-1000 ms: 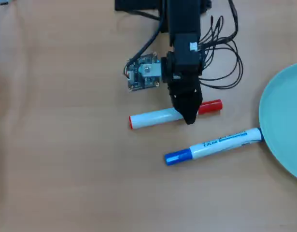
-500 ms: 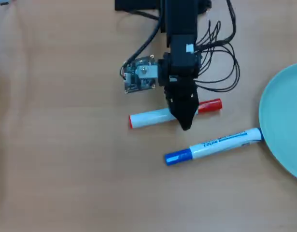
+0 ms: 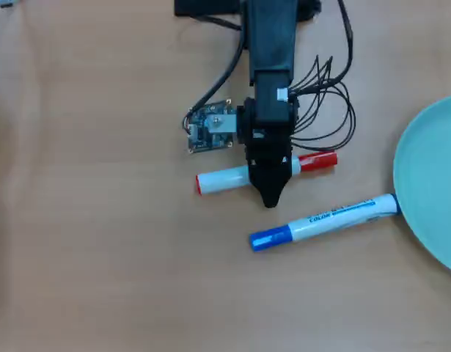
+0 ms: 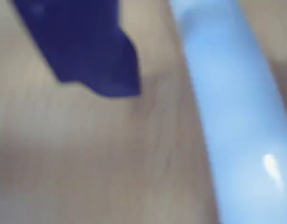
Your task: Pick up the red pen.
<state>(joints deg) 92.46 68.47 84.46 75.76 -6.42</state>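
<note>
The red pen (image 3: 221, 179) lies on the wooden table in the overhead view, its white barrel pointing left and its red cap (image 3: 318, 161) to the right. My black gripper (image 3: 270, 196) hangs straight over the pen's middle and hides that stretch; its jaws merge into one dark wedge with a single tip just past the pen's near side. The wrist view is blurred: one dark fingertip (image 4: 92, 56) sits at upper left, and the pale barrel of the pen (image 4: 232, 102) runs down the right side, apart from it. Nothing is gripped.
A white marker with a blue cap (image 3: 320, 218) lies just below the red pen. A teal plate (image 3: 430, 183) fills the right edge. A small circuit board (image 3: 210, 126) and loose black cables (image 3: 331, 103) hang by the arm.
The gripper has shifted left and a little toward the view's bottom along the pen, from near the red cap to the barrel's middle. Both pens lie where they were.
</note>
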